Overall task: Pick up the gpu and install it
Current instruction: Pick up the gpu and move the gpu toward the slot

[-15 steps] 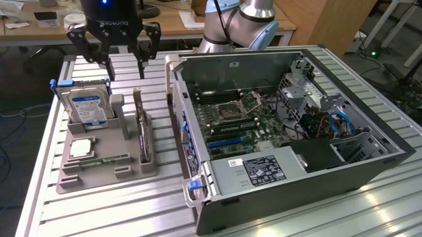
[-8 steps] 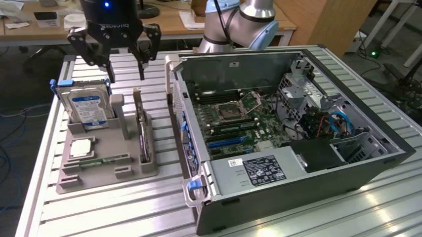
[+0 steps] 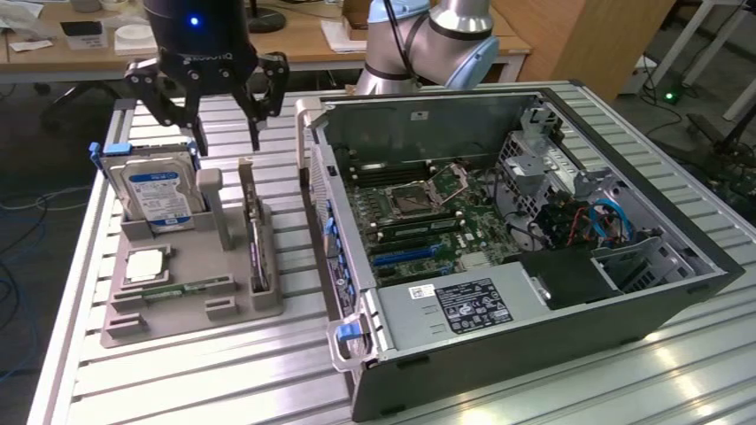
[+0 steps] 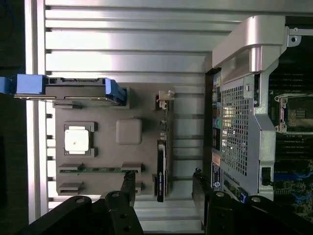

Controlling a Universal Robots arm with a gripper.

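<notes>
Fingers (image 3: 251,119) hang spread above the gpu (image 3: 255,252), a thin dark card with pale bracket.

arm (image 3: 443,40) silver-grey tube with pale blue joint caps; pincer (image 3: 227,142) body glossy black, blue light (image 3: 193,19) lit, pale lettering across it; fingers (image 4: 128,190) black linkages, round pivot pins at the knuckles

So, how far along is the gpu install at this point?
Done: nothing yet. The gpu stands on edge in the grey holder. In hand: nothing. The gripper hangs open above the holder, clear of the card. Left: both picking the card up and seating it in the open computer case.
</notes>
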